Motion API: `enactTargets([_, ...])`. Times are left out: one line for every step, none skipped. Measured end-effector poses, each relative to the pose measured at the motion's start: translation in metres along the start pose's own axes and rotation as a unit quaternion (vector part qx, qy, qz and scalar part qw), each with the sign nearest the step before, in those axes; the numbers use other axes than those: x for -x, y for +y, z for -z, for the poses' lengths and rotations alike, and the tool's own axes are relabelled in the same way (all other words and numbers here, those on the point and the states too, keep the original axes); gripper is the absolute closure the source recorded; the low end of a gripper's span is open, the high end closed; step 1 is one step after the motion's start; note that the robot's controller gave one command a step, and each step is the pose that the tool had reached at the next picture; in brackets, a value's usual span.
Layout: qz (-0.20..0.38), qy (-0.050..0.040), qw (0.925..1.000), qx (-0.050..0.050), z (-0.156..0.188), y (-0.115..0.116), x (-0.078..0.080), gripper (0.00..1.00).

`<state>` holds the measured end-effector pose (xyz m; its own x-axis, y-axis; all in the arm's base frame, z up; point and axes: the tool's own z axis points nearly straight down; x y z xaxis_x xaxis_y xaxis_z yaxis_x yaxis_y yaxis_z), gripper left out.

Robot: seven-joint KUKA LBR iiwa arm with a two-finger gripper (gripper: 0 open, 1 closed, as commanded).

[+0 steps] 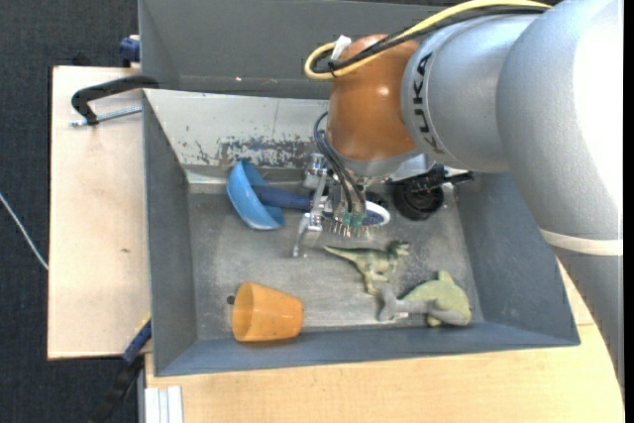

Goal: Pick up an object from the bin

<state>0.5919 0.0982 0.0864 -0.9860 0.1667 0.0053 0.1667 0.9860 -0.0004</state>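
Dark matting is seen beyond a grey metal bin (163, 243), whose floor is scuffed and whose far wall is marked with blue streaks. The bin is entered from the right by the arm (555, 94), and an orange cover (367, 109) with a yellow cable (475, 10) is carried at its wrist. The gripper (327, 225) is lowered close to the floor near the middle of the bin, somewhat towards the far wall. Whether it is set wide or narrow cannot be told, since its lower end is crowded with metal parts and wires. Just to its left a blue scoop (253, 196) is laid, with its bowl turned left and its handle pointed right towards the gripper; whether the two are touching cannot be told. Just to the gripper's right a small white and blue thing (374, 212) is partly hidden, and beyond it a black round thing (418, 198) is seen beneath the arm. Nearer the front, a green toy dinosaur (372, 259) is laid on the floor, and beside it, towards the near right corner, a paler green toy animal (436, 299). An orange cup (265, 312) is tipped on its side by the near wall, well apart from the gripper.
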Motion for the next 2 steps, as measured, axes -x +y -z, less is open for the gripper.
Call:
enactTargets([0.0,-0.0041,1.0,0.002,0.004,0.001,0.002,1.0])
enactTargets([0.098,-0.0087,0.9951,0.002,0.161,0.021,-0.005,1.0])
